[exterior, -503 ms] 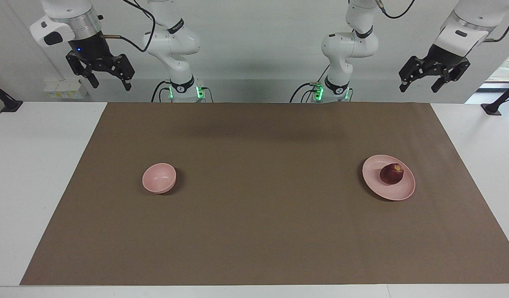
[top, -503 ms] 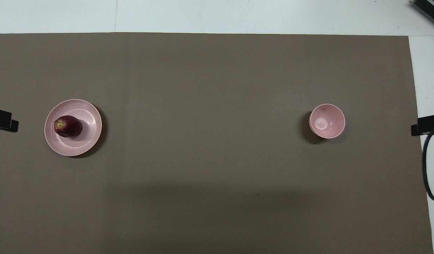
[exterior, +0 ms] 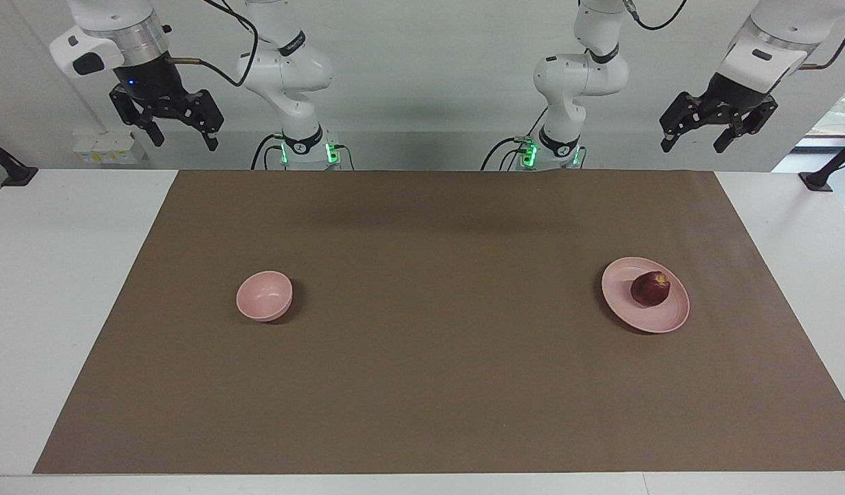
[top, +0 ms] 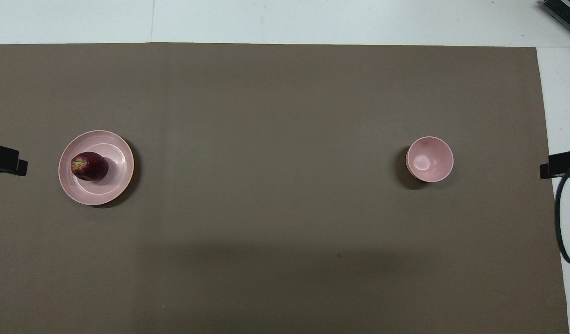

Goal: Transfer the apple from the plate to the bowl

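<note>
The apple (exterior: 650, 289) lay on the plate (exterior: 675, 317), well below the left gripper (exterior: 696, 137), whose jaws stood open and empty; the right gripper (exterior: 180, 135), likewise open, waited high above the empty bowl (exterior: 264, 295).

Left gripper (exterior: 694, 143) at about the same height and place as half a second ago, right gripper (exterior: 183, 139) still

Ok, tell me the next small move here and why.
Probably bring the left gripper, open and raised at its own end, down over the apple, which lies on the plate. The bowl is empty; the right gripper waits, open.
</note>
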Motion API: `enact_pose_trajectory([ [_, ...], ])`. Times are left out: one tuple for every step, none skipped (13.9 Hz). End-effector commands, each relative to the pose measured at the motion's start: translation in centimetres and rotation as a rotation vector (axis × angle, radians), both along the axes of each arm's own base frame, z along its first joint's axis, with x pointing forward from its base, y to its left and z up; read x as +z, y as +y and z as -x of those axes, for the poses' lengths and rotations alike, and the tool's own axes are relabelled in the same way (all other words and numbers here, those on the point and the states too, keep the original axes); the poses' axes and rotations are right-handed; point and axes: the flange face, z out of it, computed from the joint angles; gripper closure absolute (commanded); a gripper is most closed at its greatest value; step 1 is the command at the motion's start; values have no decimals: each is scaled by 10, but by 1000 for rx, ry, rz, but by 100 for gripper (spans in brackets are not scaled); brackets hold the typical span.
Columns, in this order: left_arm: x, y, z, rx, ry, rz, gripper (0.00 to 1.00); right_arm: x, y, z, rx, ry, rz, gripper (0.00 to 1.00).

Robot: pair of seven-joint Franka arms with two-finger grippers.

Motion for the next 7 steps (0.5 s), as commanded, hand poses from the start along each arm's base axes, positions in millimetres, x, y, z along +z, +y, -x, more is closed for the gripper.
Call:
enact_pose_trajectory([
  [0,2,7,13,-2,4,0,0,1,2,2,4,-18,0],
  [1,2,8,14,-2,4,0,0,1,2,2,4,-18,0],
  [0,3,7,16,-1,4,0,0,1,2,2,4,-18,0],
  [1,4,8,18,-2,4,0,0,1,2,2,4,-18,0],
  [1,4,8,20,-2,6,0,0,1,2,2,4,-18,0],
  [1,5,8,22,-2,6,0,0,1,2,4,4,-18,0],
  [1,4,8,14,-2,6,0,0,1,2,4,4,-18,0],
])
